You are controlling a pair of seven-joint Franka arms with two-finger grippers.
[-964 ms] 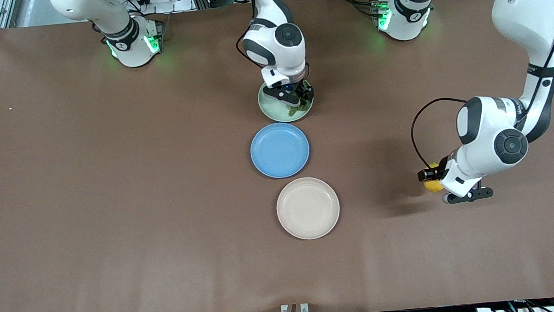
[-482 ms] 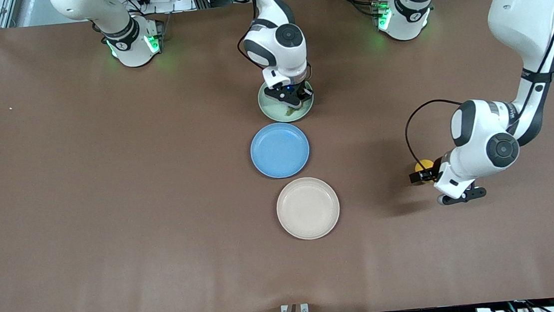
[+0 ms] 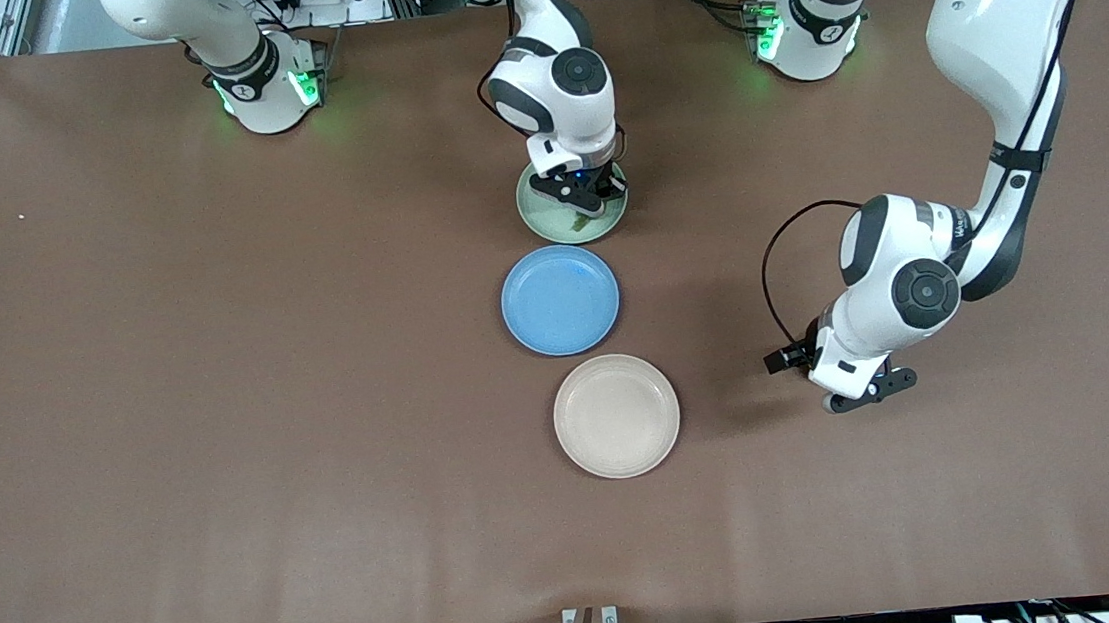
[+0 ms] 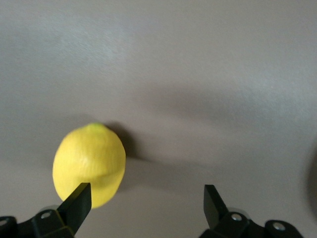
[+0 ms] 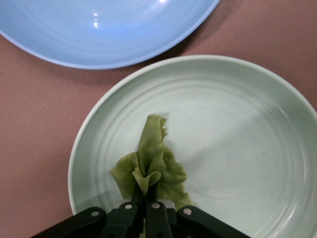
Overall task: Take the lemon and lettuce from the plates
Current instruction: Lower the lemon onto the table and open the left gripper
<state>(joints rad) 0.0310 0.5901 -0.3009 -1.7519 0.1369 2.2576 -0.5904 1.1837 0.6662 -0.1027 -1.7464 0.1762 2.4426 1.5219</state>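
On green plate (image 5: 277, 124): pinched lettuce (image 5: 151, 166).

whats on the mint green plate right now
Only the lettuce lies on the mint green plate, pinched by the shut right claw. The patch of plate beneath the leaf and the claw is covered.
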